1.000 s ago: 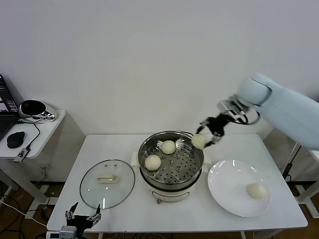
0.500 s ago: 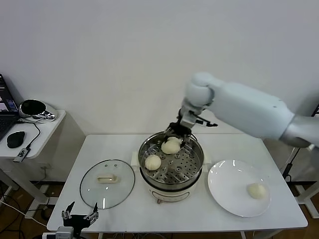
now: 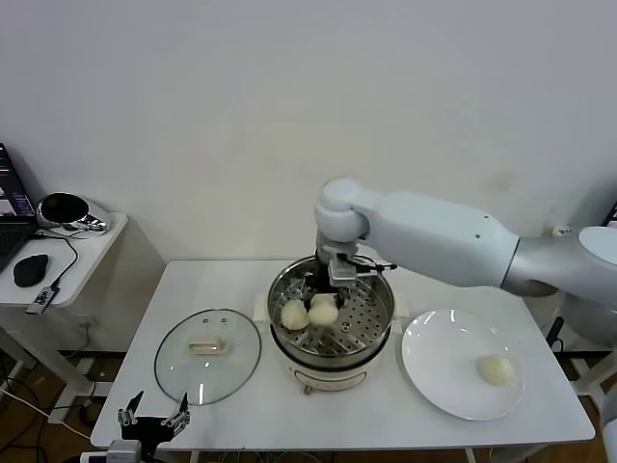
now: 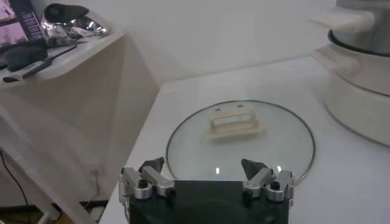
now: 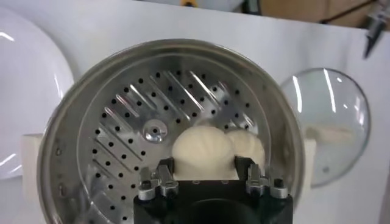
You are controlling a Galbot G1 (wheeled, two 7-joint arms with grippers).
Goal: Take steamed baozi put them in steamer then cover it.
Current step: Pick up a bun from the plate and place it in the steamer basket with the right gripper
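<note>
Right gripper (image 3: 323, 286) is inside the steamer (image 3: 376, 328), fingers closed around a baozi (image 5: 203, 150) just above the perforated floor, beside a second bun (image 3: 294, 313). One bun (image 3: 496, 368) sits on the plate (image 3: 434, 381). Left gripper (image 3: 152, 418) hangs idle, fingers spread wide, near the lid (image 4: 241, 137).

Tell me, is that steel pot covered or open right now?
Open. The steamer has no cover on it; the glass lid lies flat on the table beside it.
</note>
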